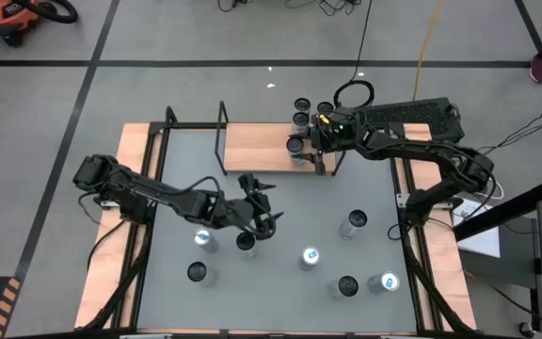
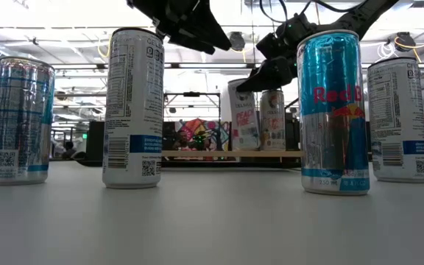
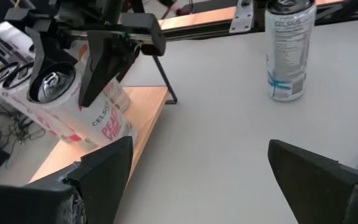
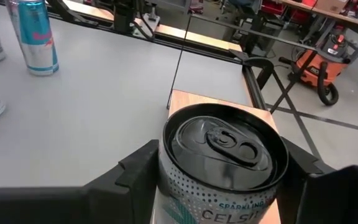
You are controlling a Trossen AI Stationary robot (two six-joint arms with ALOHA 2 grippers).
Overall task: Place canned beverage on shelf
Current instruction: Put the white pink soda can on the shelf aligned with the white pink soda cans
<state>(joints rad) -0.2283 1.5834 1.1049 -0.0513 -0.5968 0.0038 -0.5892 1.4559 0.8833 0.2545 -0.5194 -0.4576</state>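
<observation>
Right pincer [image 1: 301,149] of mine sits over the shelf [image 1: 257,146] at the far edge of the desk [image 1: 280,226], and from above I judge it is setting a can [image 1: 296,146] down beside the cans already standing there [image 1: 301,111]. My left pincer [image 1: 262,202] waits over mid-desk, spread wide with nothing in it.

From desk height, the can [image 2: 244,114] stands on the wooden board [image 2: 230,154] beside another [image 2: 272,120], behind the nearer cans.

My left wrist camera shows that can [image 3: 73,102] leaning, dark fingers [image 3: 101,62] on either side of it, its base near the board's edge. So I should stand it upright and flat before letting go.

My right wrist camera shows the can top [image 4: 225,146] between my fingers [image 4: 138,165], which hug its sides. Whether the clamp is loosening I cannot tell. I'd release slowly, then lift straight up, clear of the neighbours.
</observation>
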